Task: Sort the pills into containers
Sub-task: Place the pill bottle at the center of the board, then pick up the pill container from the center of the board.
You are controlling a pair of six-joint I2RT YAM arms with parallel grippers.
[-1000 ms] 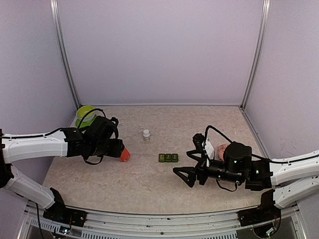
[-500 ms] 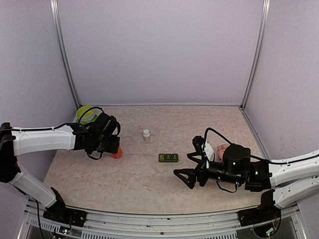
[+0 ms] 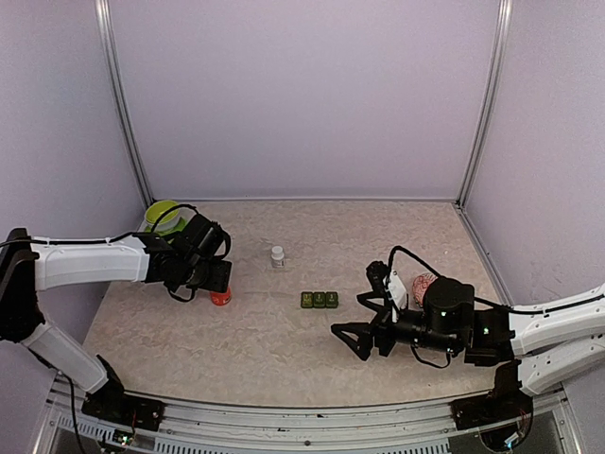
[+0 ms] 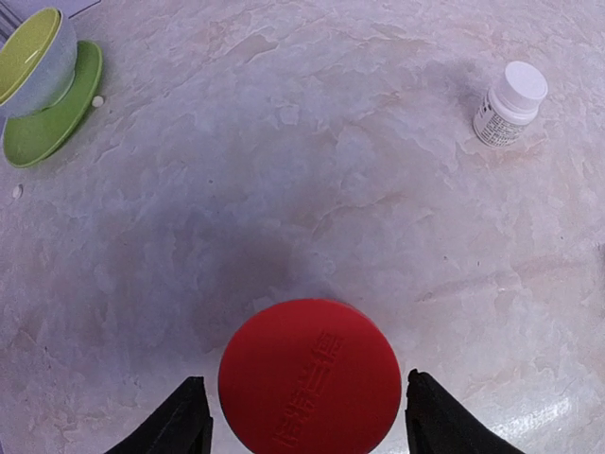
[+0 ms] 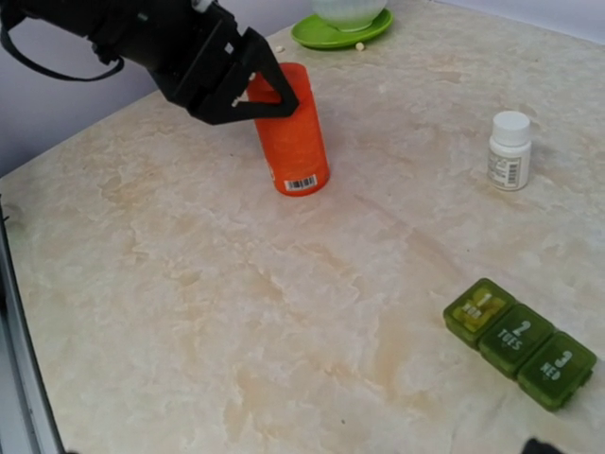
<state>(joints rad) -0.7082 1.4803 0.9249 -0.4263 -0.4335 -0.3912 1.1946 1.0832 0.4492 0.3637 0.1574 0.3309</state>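
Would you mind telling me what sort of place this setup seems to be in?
Probably a robot test booth rather than a home: plain lilac walls joined by metal corner posts, one marbled table, and the left arm and right arm bolted at its near edge.

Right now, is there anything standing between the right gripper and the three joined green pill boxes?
Nothing visible stands in the way. Only bare table lies between the open right gripper and the green pill boxes. The white pill bottle and the orange bottle stand farther off, beyond the boxes and outside that path.
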